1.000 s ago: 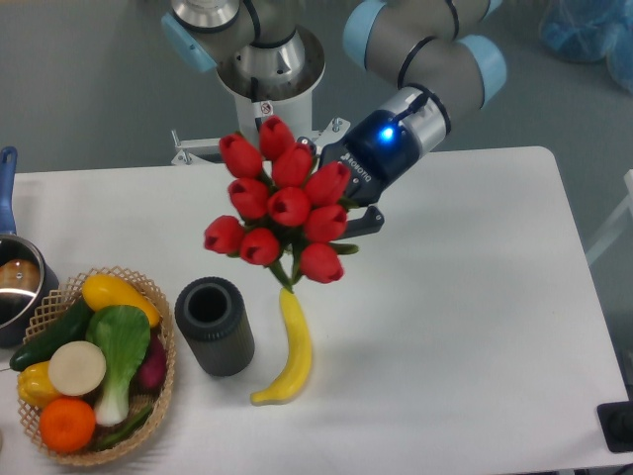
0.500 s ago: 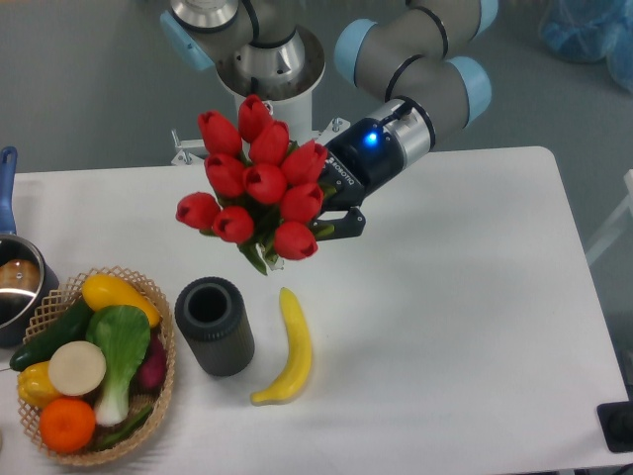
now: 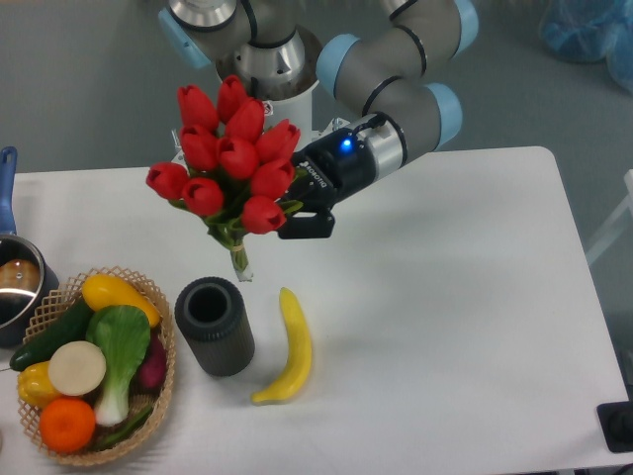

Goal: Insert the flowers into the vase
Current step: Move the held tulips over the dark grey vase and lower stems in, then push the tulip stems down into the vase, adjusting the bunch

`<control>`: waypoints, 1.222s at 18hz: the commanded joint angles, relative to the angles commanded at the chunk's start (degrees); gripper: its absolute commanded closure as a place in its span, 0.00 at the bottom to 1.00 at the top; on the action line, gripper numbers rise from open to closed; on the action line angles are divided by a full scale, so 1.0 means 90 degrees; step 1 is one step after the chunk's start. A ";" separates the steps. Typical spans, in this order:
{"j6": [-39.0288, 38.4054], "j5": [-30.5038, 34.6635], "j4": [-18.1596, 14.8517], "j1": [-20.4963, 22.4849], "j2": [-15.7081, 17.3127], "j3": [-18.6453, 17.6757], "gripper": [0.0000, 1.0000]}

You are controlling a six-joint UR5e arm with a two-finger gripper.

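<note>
The gripper (image 3: 293, 216) is clenching the flowers (image 3: 226, 156) from their right side, holding them in the air above the table (image 3: 445, 297). The red buds are pointing toward 11 o'clock and the stems are hanging down, their tips sitting just past the vase (image 3: 214, 326) at its 1 o'clock. The vase is standing upright, open mouth up, between a basket (image 3: 158, 376) at its 9 o'clock and a banana (image 3: 290, 348) at its 3 o'clock.
</note>
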 joint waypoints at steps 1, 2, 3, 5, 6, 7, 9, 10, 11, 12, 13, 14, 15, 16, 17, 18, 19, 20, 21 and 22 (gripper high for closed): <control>0.0039 -0.0010 0.0000 -0.0087 -0.0049 0.0000 0.71; 0.0040 -0.0078 -0.0010 -0.0137 -0.0049 0.0019 0.70; 0.0030 -0.0127 -0.0019 -0.0147 -0.0069 0.0078 0.70; 0.0040 -0.0127 -0.0010 -0.0176 -0.0205 0.0127 0.70; 0.0050 -0.0108 -0.0010 -0.0234 -0.0215 0.0137 0.71; 0.0050 -0.0108 0.0000 -0.0244 -0.0244 0.0146 0.71; 0.0050 -0.0098 0.0000 -0.0244 -0.0264 0.0147 0.71; 0.0050 -0.0098 0.0000 -0.0254 -0.0274 0.0166 0.71; 0.0050 -0.0098 0.0000 -0.0254 -0.0351 0.0214 0.71; 0.0050 -0.0098 0.0000 -0.0264 -0.0420 0.0254 0.71; 0.0050 -0.0098 0.0000 -0.0322 -0.0450 0.0273 0.71; 0.0050 -0.0098 0.0000 -0.0352 -0.0498 0.0283 0.71; 0.0050 -0.0098 0.0000 -0.0371 -0.0528 0.0283 0.71; 0.0059 -0.0098 0.0010 -0.0371 -0.0538 0.0274 0.71; 0.0050 -0.0107 0.0010 -0.0371 -0.0567 0.0264 0.71; 0.0050 -0.0108 0.0010 -0.0381 -0.0596 0.0254 0.71; 0.0059 -0.0108 0.0010 -0.0381 -0.0635 0.0235 0.71; 0.0088 -0.0108 0.0019 -0.0381 -0.0664 0.0215 0.71; 0.0108 -0.0108 0.0029 -0.0381 -0.0655 0.0196 0.71; 0.0108 -0.0108 0.0029 -0.0381 -0.0655 0.0176 0.71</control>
